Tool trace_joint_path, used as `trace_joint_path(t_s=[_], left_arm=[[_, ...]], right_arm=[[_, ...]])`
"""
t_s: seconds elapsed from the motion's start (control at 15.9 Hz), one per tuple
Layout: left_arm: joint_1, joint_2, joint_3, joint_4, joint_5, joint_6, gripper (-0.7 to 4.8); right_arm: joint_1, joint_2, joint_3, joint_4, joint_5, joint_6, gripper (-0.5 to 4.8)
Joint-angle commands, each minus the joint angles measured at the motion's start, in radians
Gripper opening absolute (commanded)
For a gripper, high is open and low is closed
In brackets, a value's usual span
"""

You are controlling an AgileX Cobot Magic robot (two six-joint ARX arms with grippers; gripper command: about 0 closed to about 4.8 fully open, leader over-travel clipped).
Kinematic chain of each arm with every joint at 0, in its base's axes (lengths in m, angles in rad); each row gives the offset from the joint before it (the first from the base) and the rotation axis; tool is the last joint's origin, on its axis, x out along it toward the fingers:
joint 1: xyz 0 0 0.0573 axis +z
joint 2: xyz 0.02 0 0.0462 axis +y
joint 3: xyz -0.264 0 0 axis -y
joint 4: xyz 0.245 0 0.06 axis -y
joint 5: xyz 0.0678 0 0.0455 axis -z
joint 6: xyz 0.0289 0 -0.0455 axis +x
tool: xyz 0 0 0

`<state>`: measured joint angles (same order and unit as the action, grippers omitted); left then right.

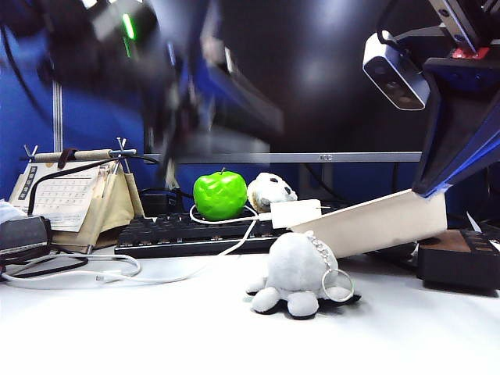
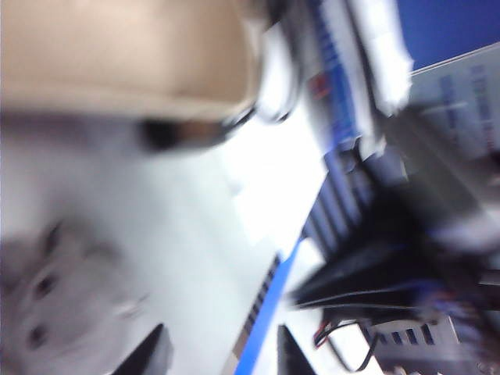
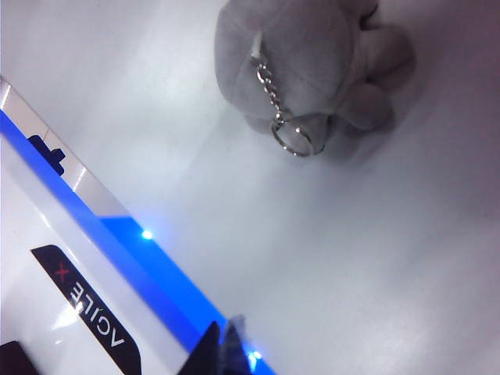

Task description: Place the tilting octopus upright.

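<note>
The octopus (image 1: 295,272) sits on its tentacles on the white bench (image 1: 156,328), near the middle toward the right edge, head leaning slightly, its keyring (image 1: 337,284) hanging down its side. The left pincer (image 2: 223,355) hovers blurred above it, its 2 dark fingertips apart and grasping nothing. The right pincer (image 3: 223,344) is plainly visible at the right; it is shut.

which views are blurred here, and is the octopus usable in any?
Exterior view: left arm smeared by motion blur at upper left; octopus and green apple sharp. Left wrist view: whole frame blurred, octopus only a soft grey shape with dark eyes. Right wrist view: sharp; octopus and its keyring clear, with blue LED glare on the base.
</note>
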<state>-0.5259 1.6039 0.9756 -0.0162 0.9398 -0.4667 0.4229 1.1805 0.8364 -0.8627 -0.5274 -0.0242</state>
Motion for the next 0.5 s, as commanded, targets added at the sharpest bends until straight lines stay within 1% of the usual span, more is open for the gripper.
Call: trace_joint_path(t_s=[0.06,0.19,0.31,0.38,0.5], left_arm=[[0.0,-0.149,0.006,0.018,0.039,0.003,1.84],[-0.001,-0.298,0.006,0.018,0.14,0.003,1.81],[-0.002,-0.419,0.006,0.018,0.175,0.003,1.74],[-0.002,-0.517,0.006,0.018,0.183,0.004,1.73],[-0.002,-0.682,0.006,0.017,0.185,0.01,1.04]], right_arm=[[0.0,-0.004,0.003,0.032,-0.071,-0.006,-0.01],[0.0,-0.016,0.003,0.065,-0.157,-0.006,-0.01],[0.0,-0.053,0.003,0.1,-0.191,-0.005,-0.01],[0.0,-0.108,0.003,0.117,-0.193,-0.002,-0.01],[0.0,-0.249,0.003,0.118,-0.192,0.03,-0.01]])
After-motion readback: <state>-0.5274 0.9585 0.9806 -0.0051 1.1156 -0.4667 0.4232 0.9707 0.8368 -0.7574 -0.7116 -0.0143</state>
